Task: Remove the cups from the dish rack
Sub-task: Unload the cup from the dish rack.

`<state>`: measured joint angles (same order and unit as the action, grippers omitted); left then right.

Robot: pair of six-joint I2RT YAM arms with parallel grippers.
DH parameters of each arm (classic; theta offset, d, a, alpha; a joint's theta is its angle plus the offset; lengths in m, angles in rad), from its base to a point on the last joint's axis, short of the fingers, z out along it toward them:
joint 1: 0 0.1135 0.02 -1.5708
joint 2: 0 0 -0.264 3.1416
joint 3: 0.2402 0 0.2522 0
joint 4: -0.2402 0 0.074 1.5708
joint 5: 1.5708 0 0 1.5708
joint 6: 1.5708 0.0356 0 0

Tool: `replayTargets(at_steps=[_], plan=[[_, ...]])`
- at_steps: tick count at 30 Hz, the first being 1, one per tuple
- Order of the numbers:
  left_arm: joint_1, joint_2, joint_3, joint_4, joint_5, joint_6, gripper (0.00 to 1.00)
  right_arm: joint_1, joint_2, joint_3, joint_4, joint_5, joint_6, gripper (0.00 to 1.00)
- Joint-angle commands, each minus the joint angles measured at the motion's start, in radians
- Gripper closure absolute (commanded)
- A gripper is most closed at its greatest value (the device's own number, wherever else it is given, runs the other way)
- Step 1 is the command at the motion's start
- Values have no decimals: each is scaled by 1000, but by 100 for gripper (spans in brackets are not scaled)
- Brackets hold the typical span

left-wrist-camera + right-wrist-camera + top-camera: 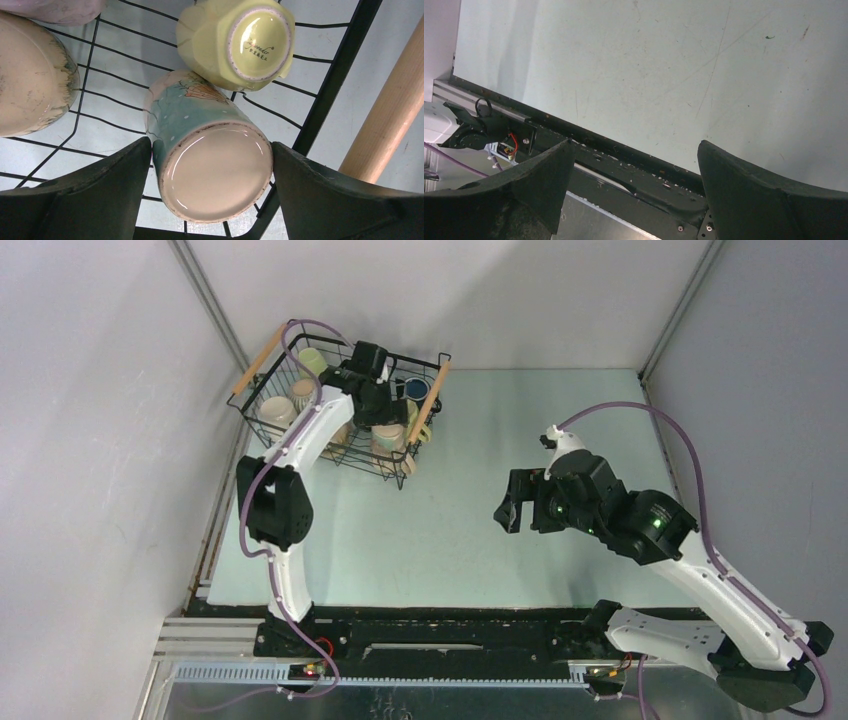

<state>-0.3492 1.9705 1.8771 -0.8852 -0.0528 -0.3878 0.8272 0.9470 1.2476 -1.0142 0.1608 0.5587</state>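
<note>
1. The left gripper [211,144] is seen inside the rack [332,82], jaws apart and flanking a teal cup [215,175]; it is not clamped.
2. The cup is tilted by the rack's right edge, base towards the hand, long axis pointing away.
3. The right gripper [634,150] is spread wide, empty, well apart; the left arm is judged nearer.

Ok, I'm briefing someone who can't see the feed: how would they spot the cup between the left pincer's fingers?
Find the black wire dish rack at the table's far left, then its right wooden handle. Just inside it, the cup shows a cream base; unlike the plain yellow cup beside it, its side is teal with orange painting.
</note>
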Motion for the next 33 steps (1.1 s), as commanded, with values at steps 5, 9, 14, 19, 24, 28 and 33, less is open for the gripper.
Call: replayTargets(at_steps=[5, 9, 14, 19, 24, 28, 33], plan=[[40, 34, -53, -91, -102, 60, 6, 20, 15, -7, 1, 27, 19, 0], [27, 36, -49, -98, -155, 72, 4, 24, 21, -8, 5, 26, 18, 0], [-2, 51, -37, -114, -258, 88, 6, 27, 21, -14, 6, 30, 19, 0], [-8, 52, -30, -118, -282, 87, 14, 31, 19, -14, 2, 36, 21, 0], [-7, 49, -9, -134, -313, 97, 28, 33, 18, -19, 1, 36, 22, 0], [-1, 28, 15, -148, -326, 102, 41, 32, 16, -21, 3, 33, 21, 0], [30, 20, 72, -180, -337, 115, 48, 34, 17, -21, 5, 31, 21, 0]])
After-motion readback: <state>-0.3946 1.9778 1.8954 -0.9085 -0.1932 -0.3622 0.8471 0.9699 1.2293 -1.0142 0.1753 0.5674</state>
